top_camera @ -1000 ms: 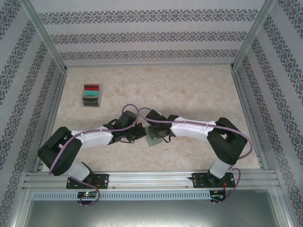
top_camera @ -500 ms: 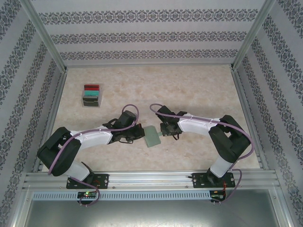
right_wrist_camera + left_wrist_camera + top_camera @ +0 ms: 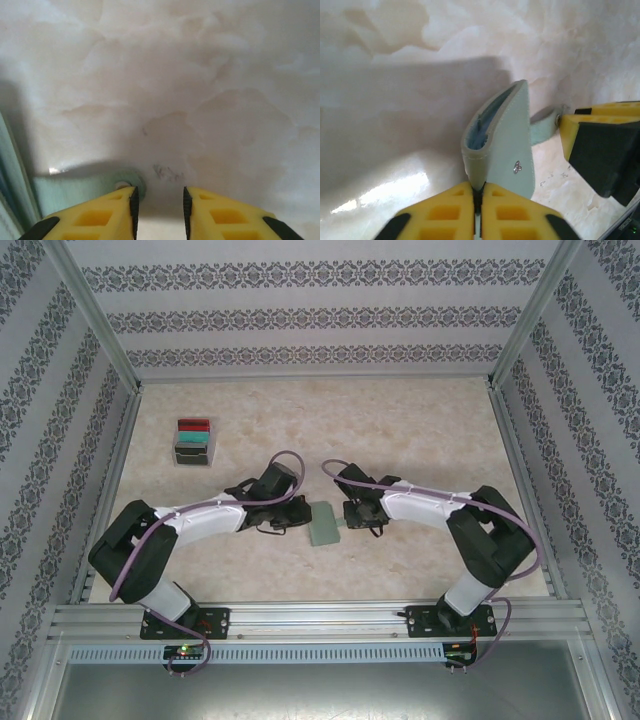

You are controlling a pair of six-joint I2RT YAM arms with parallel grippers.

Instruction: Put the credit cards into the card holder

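The card holder, a grey-green wallet, lies mid-table between the two arms. In the left wrist view the card holder stands on edge, slightly parted, with blue lining inside and a small metal stud on its face. My left gripper is shut on its near edge. Its strap reaches toward the right gripper's finger. My right gripper is open with bare table between its fingers, and the strap's snap end sits just beside its left finger. The credit cards, red, teal and dark, stand at the back left.
A clear slotted tray holds the cards near the left wall. Aluminium rails border the marble-patterned table, and patterned walls close it in on three sides.
The right gripper has opened and drawn back off the card holder to its right edge. The left arm has shifted slightly right, still gripping the wallet.
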